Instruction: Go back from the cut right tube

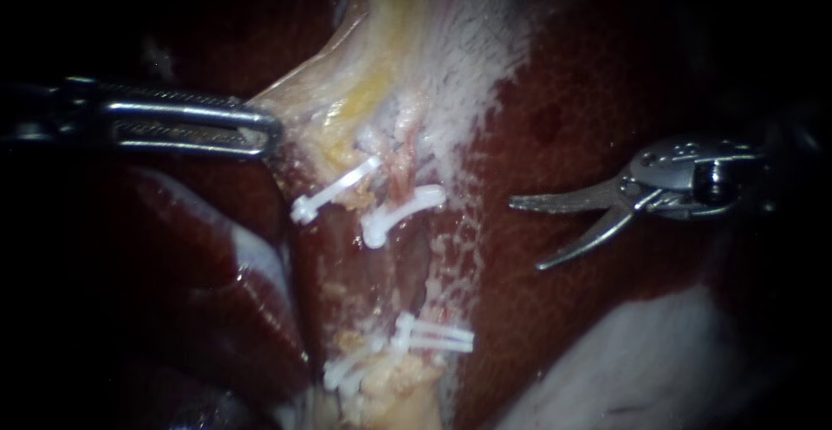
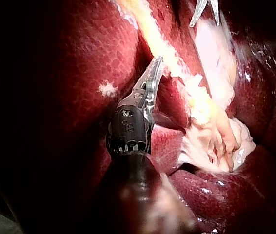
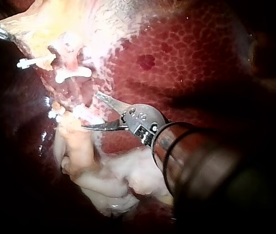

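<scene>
Right tube [image 1: 401, 179], centre of field: it runs down from the pale tissue [image 1: 381, 57] and is crossed by a white clip [image 1: 403, 211], with further clips [image 1: 433, 336] lower down. Right instrument [image 1: 525, 236]: blades parted, nothing between them, over the liver [image 1: 589, 118] and well apart from the tube. Left instrument [image 1: 269, 131]: jaws closed on the pale tissue's edge, holding it taut.

Endoscope is looking close onto the liver [image 1: 598, 92], left instrument [image 1: 264, 129] and right instrument [image 1: 524, 236] flanking the clips [image 1: 403, 209]. Each wrist camera is riding behind its own shaft, facing forward past the tip, very near. All three are sharing the yellowish tissue [image 1: 373, 40] at the left instrument's tip; right wrist and endoscope, the clips.
</scene>
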Tool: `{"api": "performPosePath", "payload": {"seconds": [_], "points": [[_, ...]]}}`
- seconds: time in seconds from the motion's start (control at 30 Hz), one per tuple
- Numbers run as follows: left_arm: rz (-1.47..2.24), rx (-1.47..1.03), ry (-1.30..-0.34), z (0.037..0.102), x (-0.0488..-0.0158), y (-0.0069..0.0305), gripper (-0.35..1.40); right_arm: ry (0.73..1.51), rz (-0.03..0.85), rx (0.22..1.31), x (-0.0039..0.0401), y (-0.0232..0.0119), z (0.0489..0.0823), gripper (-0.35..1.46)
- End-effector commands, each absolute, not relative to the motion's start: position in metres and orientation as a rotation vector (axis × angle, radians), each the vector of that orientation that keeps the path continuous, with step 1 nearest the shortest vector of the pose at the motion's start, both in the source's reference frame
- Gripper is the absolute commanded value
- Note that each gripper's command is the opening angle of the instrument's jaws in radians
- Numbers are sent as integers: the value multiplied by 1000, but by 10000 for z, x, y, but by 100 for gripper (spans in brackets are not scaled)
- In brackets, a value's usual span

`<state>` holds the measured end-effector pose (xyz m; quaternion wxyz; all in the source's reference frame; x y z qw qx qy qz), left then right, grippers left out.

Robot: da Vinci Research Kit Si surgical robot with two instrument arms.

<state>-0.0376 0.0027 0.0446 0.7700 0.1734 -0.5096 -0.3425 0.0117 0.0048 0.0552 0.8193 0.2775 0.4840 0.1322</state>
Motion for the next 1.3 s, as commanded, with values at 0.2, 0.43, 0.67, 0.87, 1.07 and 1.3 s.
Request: {"api": "performPosePath", "payload": {"seconds": [0.2, 0.43, 0.67, 0.87, 1.07, 1.3], "points": [[-743, 375, -1105, 449, -377, 26, -35, 1046, 252, 525, 116, 53, 542, 131], [-740, 371, -1109, 464, -380, 25, -35, 1051, 229, 477, 114, 57, 538, 140], [-731, 389, -1092, 494, -395, 15, -35, 1048, 230, 444, 114, 57, 538, 143], [-724, 421, -1081, 510, -413, -1, -35, 1045, 239, 439, 113, 56, 537, 143], [-721, 433, -1072, 516, -421, -8, -35, 1046, 236, 435, 113, 56, 537, 143], [-721, 433, -1073, 515, -422, -8, -35, 1047, 232, 431, 113, 56, 537, 143]]}}
